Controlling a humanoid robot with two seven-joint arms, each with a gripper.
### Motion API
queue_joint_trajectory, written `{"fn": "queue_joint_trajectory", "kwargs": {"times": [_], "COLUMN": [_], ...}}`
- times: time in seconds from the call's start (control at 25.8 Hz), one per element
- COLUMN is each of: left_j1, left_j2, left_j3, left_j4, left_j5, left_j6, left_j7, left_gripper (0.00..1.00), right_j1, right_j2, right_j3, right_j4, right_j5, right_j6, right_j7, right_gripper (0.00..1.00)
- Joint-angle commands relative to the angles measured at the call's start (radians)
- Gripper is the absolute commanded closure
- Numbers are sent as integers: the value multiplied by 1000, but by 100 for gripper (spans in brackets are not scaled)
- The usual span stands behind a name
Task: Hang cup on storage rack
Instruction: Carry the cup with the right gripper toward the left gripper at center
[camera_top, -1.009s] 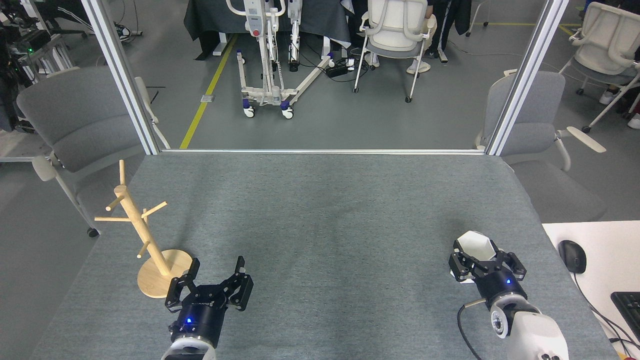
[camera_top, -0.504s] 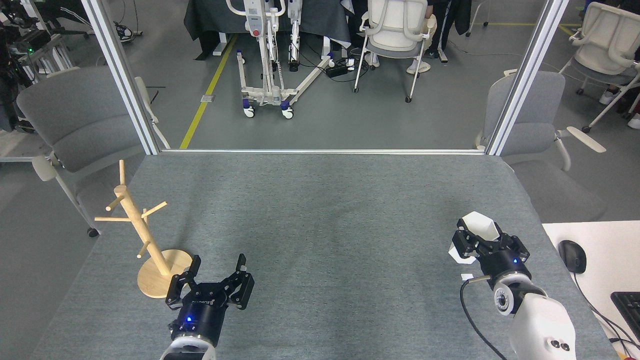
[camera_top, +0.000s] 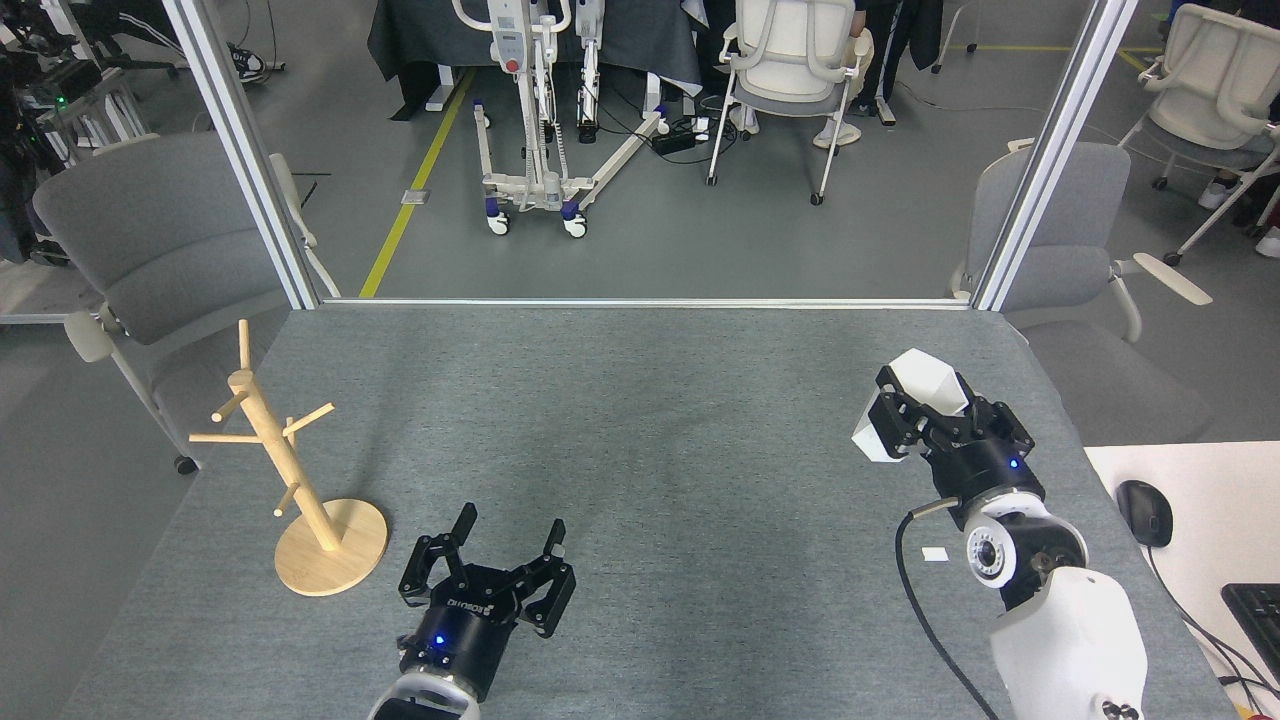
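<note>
Right gripper (camera_top: 925, 415): black, clenched on cup (camera_top: 905, 405), held above table's right side.
Cup: white, faceted, glossy; tilted, mouth facing away.
Left gripper (camera_top: 508, 537): black fingers spread apart, nothing held, low over table near front edge.
Storage rack (camera_top: 290, 470): pale wood post w/ angled pegs, round disc base, at table's left, well apart from cup.
Table (camera_top: 640, 420): grey felt-like cover.

Showing grey floor (camera_top: 700, 240) beyond the grey-felt table (camera_top: 640, 400), a yellow line (camera_top: 415, 180) running toward eleven o'clock. Standing at ten and two o'clock: grey chairs (camera_top: 150, 250). Sitting at twelve: a white office chair (camera_top: 790, 60) beside a wheeled white stand (camera_top: 530, 110).
</note>
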Motion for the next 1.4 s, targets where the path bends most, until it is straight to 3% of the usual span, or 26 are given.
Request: {"fn": "queue_joint_trajectory", "kwargs": {"times": [0.0,0.12,0.23,0.39,0.54,0.85,1.01,1.36], "left_j1": [-16,-68,-144,-255,-319,-361,-408,-398], "left_j2": [13,1,-4,-27,-59,-50,-42,-41], "left_j3": [-140,-226,-303,-334,-334,-321,-283,-263], "left_j4": [-21,-8,25,81,144,157,157,148], "left_j5": [-82,-180,-190,-183,-182,-179,-176,-176], "left_j6": [-18,-47,-52,-81,-115,-122,-124,-251], "left_j7": [-4,-16,-22,-100,-113,-114,-117,-183], "left_gripper": [1,1,1,1,1,1,1,1], "right_j1": [9,3,-23,-91,-128,-112,-62,-56], "right_j2": [7,10,32,59,66,96,136,151], "right_j3": [71,189,276,318,391,434,483,519], "right_j4": [-209,-323,-386,-421,-432,-415,-402,-402], "right_j5": [1,11,74,136,182,215,280,289], "right_j6": [162,341,487,573,670,686,686,686], "right_j7": [140,185,266,441,487,539,543,543], "right_gripper": [100,100,100,100,100,100,100,100]}}
